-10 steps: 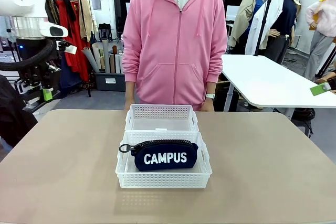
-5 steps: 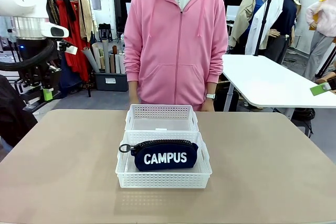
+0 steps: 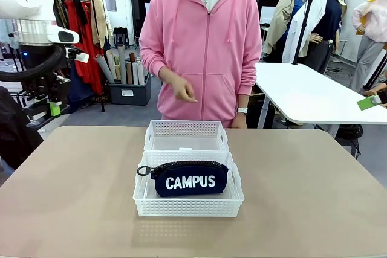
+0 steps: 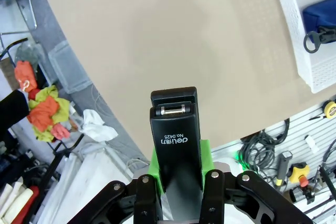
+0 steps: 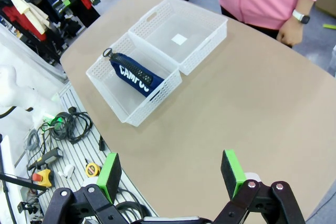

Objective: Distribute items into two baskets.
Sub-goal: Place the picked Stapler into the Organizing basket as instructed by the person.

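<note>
My left pincer [image 4: 176, 182] is clamped on the stapler [image 4: 175, 135], and there it stands, black and upright between my green pads [image 4: 206, 153], white print on its face, high above the bare tan table [image 4: 173, 40]. Off at the top right corner of my left wrist view I catch the near basket [image 4: 310, 51] with the blue pouch [image 4: 320, 17] inside and its black ring pull [image 4: 313, 40] lying toward the basket's wall. My right pincer [image 5: 173, 174] hangs wide apart, nothing between the fingers, well above the table's edge and far from both baskets. From the front, the pouch [image 3: 190, 179] lies in the near basket [image 3: 188, 200], "CAMPUS" facing me, ring pull [image 3: 143, 171] pointing to my left. The far basket [image 3: 186, 130] sits right behind it, the two rims touching, and all I can make out in it is a small pale label on the floor. My right wrist view gives the same: pouch [image 5: 134, 74] in one basket [image 5: 123, 103], the other basket [image 5: 202, 40] holding just that white patch. Across the table stands a person in a pink hoodie [image 3: 202, 40], one hand [image 3: 183, 90] raised in front of the waist, fingers loosely curled, the other hand [image 3: 238, 121] down at the table's far edge with a watch [image 3: 242, 111] on the wrist.
</note>
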